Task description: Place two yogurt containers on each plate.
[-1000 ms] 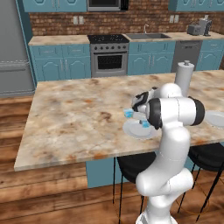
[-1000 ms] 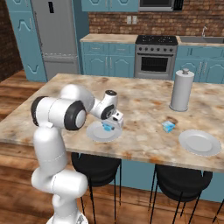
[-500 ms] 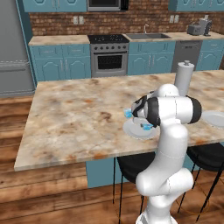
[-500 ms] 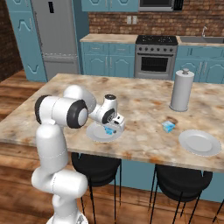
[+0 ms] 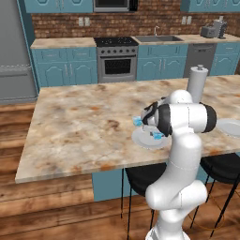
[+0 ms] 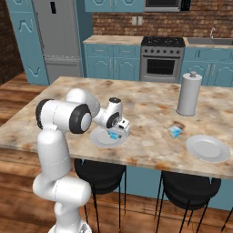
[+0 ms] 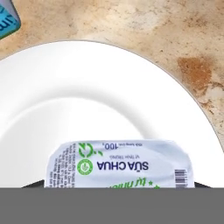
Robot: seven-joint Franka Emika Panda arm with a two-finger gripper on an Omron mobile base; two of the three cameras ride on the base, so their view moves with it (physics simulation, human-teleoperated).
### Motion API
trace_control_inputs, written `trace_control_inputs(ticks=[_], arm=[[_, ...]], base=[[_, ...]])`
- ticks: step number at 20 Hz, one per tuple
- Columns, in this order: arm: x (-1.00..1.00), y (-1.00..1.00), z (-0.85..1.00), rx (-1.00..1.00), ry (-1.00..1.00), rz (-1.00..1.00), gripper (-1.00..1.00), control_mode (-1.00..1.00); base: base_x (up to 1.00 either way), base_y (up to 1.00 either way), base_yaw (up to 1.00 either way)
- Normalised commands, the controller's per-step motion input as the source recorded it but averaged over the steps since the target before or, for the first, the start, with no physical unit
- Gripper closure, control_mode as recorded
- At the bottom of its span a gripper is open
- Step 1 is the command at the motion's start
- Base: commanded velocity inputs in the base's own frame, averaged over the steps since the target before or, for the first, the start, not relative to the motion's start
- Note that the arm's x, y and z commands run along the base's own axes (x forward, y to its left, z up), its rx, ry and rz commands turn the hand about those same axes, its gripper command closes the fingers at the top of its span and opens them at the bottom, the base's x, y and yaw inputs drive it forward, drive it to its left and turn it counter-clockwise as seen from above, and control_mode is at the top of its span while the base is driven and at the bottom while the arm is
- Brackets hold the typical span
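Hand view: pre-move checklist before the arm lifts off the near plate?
1. Yogurt container lies on the near plate, inside its rim: ok.
2. Gripper released from that container: cannot tell, fingertips not visible.
3. Near plate holds two containers: not ok. One is on it; a second container sits on the counter beside the rim.
4. Next pick visible: ok. Third container stands on the counter between the plates.
5. Far plate loaded: not ok, bare.
6. Paper towel roll upright, away from the plates: ok.
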Motion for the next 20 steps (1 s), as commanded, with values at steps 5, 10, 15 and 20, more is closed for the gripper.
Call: trace_control_inputs(ticks=[5,10,15,20], arm=[[-0.07,-0.01,0.13,0.0,0.0,0.0,-1.0,-1.0],[-0.04,0.0,0.14,-0.01,0.01,0.0,-1.0,-1.0],[-0.4,-0.11,0.67,0.0,-0.03,0.0,-1.0,-1.0],[-0.57,-0.08,0.91,0.0,-0.18,0.0,-1.0,-1.0]], base=[[0.0,0.0,0.0],[0.0,0.0,0.0],[0.0,0.0,0.0],[0.0,0.0,0.0]])
